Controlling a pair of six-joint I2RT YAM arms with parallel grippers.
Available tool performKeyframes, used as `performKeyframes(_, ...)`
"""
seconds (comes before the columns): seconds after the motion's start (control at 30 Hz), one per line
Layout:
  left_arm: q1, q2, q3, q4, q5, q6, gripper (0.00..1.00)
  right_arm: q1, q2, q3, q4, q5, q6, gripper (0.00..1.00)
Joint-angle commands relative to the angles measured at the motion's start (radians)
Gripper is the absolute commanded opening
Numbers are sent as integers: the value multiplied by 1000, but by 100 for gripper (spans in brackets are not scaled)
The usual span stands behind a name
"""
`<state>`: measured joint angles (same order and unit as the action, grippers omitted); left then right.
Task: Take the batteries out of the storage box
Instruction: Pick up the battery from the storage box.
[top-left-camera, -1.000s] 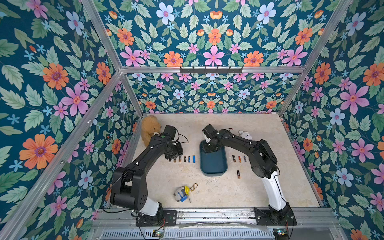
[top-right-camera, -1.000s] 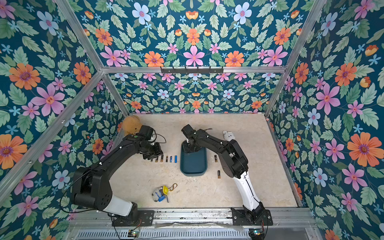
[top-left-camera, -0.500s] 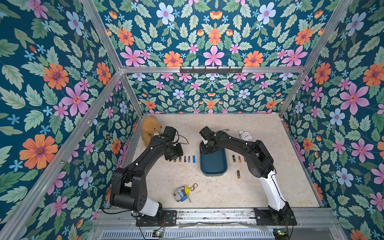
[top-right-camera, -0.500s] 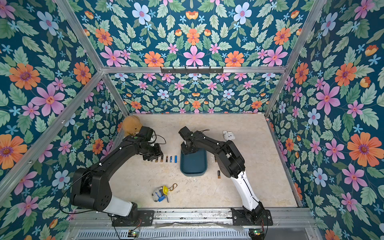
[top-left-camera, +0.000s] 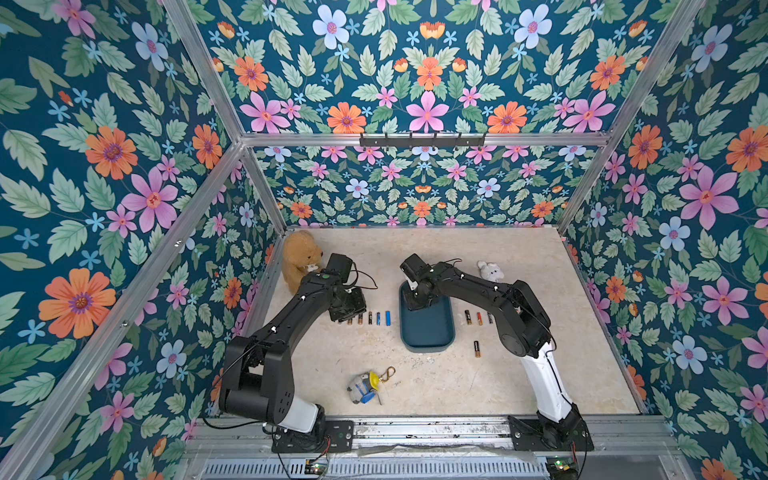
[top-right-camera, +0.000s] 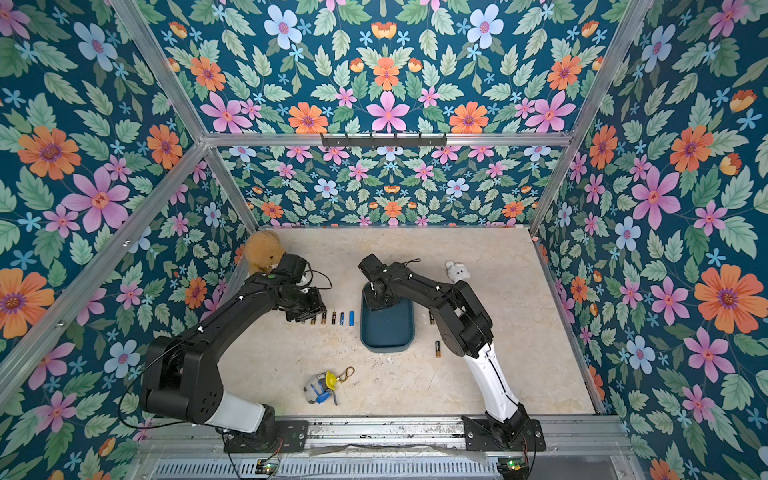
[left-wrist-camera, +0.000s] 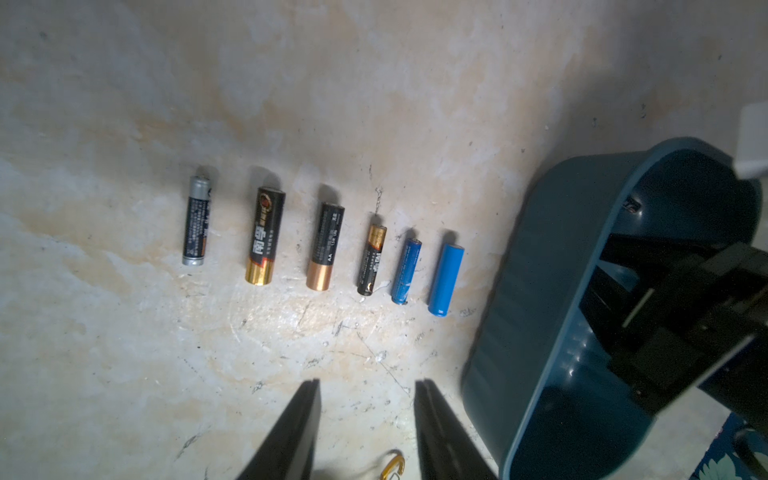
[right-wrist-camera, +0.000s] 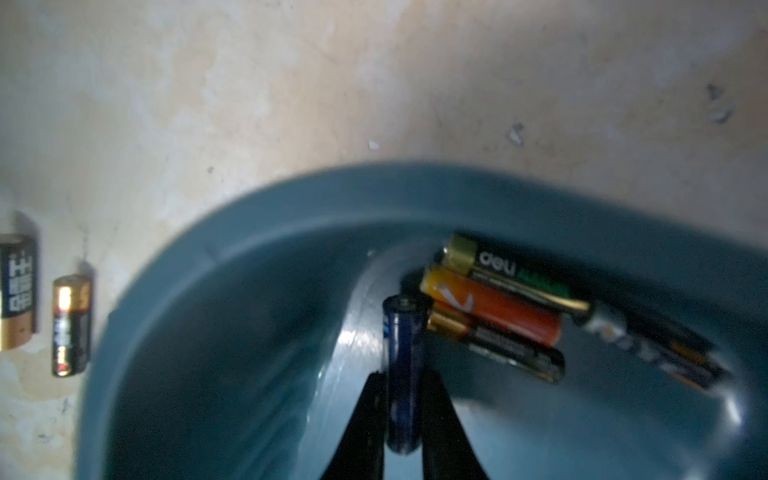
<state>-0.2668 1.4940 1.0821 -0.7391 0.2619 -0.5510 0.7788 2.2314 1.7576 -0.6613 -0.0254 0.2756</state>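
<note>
The dark teal storage box (top-left-camera: 428, 332) lies mid-table and shows in both top views. My right gripper (right-wrist-camera: 404, 376) reaches into its far end, shut on a dark blue battery (right-wrist-camera: 402, 332) that stands between the fingers. Several more batteries (right-wrist-camera: 494, 307) lie bunched against the box wall (right-wrist-camera: 249, 232). A row of several batteries (left-wrist-camera: 320, 249) lies on the table left of the box. My left gripper (left-wrist-camera: 368, 384) hovers open and empty beside that row. More batteries (top-left-camera: 478, 318) lie right of the box, and one (top-left-camera: 477, 349) lies nearer the front.
A brown teddy bear (top-left-camera: 299, 259) sits at the far left behind the left arm. A small white plush (top-left-camera: 490, 271) lies at the far right. A keychain toy (top-left-camera: 365, 386) with a gold carabiner (left-wrist-camera: 392, 467) lies near the front. Flowered walls enclose the table.
My right gripper has closed on the dark blue battery, and its wrist has shifted slightly left over the box's far end. The left arm has stayed still.
</note>
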Motion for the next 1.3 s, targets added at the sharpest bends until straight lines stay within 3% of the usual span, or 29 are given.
performKeyframes(0.0,1,8,8,12,1,-3,44,2,-40,-17,-36,0,11,17)
performKeyframes(0.27,1,20,13,29,9,-1,44,2,-137,-108,-5,-34,46,16)
performKeyframes(0.83,1,49,37,45,24,2,44,-3,-359,-309,4,25,120,14)
performKeyframes(1.27,0,68,57,40,31,8,44,-67,-550,-467,-24,70,159,14)
